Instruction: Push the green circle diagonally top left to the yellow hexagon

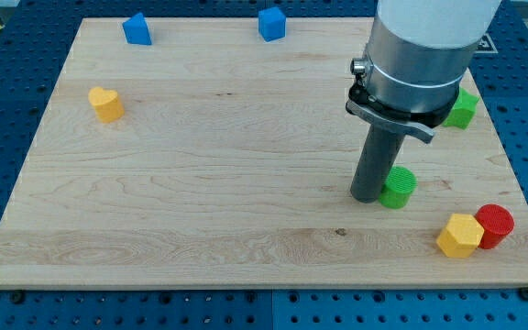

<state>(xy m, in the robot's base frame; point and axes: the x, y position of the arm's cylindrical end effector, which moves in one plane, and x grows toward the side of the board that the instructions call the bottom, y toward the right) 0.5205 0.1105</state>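
Note:
The green circle (399, 187) lies at the right of the wooden board (200, 183). My tip (368, 195) rests on the board right against the green circle's left side. The yellow hexagon (459, 236) lies toward the view's bottom right, below and to the right of the green circle. A red circle (495, 225) touches the hexagon's right side.
A second green block (462, 108) sits at the right edge, partly hidden behind the arm's body. A yellow heart-like block (105, 104) lies at the left. Two blue blocks (137, 28) (271, 23) sit along the top edge.

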